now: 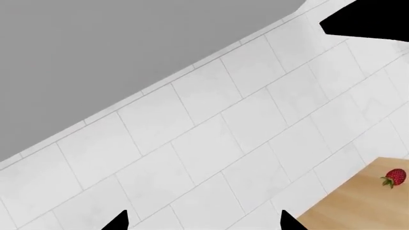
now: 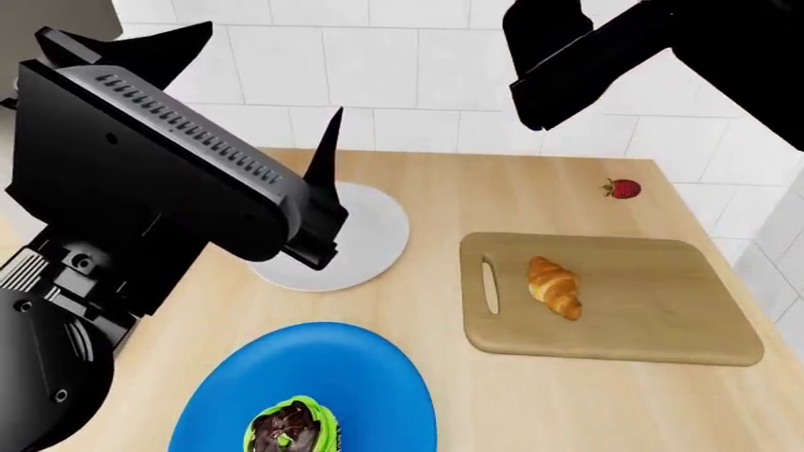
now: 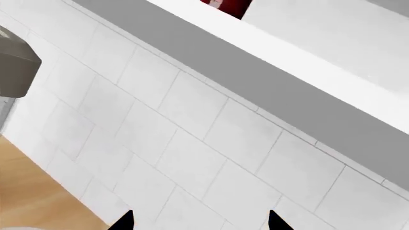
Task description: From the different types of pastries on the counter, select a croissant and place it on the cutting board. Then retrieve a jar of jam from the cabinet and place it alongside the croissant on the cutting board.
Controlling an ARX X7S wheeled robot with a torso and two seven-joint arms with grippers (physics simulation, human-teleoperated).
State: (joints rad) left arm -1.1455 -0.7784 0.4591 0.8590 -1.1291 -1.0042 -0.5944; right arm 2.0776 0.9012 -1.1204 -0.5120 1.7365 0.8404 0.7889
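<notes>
The golden-brown croissant (image 2: 554,287) lies on the tan cutting board (image 2: 653,320), near its slot handle, on the counter (image 2: 528,188). My left gripper (image 2: 270,71) is raised over the counter's left side, open and empty; its wrist view shows its spread fingertips (image 1: 121,221) before the tiled wall. Only the right arm (image 2: 603,47) shows at the head view's top right. My right gripper (image 3: 199,221) is open and empty, facing the wall below the cabinet (image 3: 268,81). A dark red thing (image 3: 228,5), probably the jar of jam, peeks over the cabinet's edge.
A cupcake (image 2: 293,428) with a green wrapper sits on a blue plate (image 2: 364,377) at the front. A round grey plate (image 2: 371,235) lies behind it. A strawberry (image 2: 620,188) rests near the wall, and the strawberry (image 1: 394,177) also shows in the left wrist view. Part of my left gripper shows at the right wrist view's left edge.
</notes>
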